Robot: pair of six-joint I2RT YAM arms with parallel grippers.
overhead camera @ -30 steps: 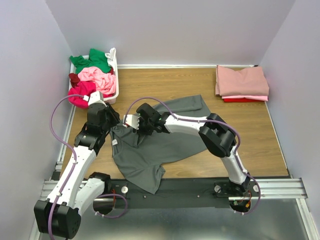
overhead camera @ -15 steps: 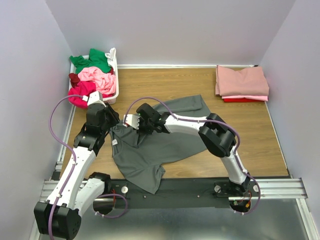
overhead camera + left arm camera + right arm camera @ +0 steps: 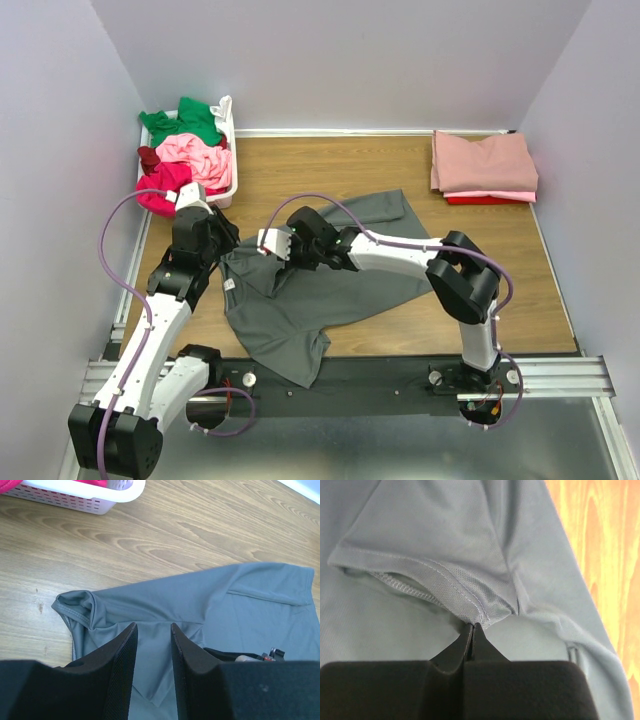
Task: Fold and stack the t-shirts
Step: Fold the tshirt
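grey shirt [image 3: 330, 290] mid-table, basket [image 3: 231, 165] left, stack [image 3: 483, 165] right

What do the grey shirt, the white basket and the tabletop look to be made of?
Dark grey t-shirt: fine matte knit, stitched hems, likely synthetic. Basket: glossy white plastic, slotted wall. Table: wood grain, smooth, possibly laminate.

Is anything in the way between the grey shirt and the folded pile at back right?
Nothing visible: only bare table lies between the grey shirt and the folded pile. The right end effector grips its hem.
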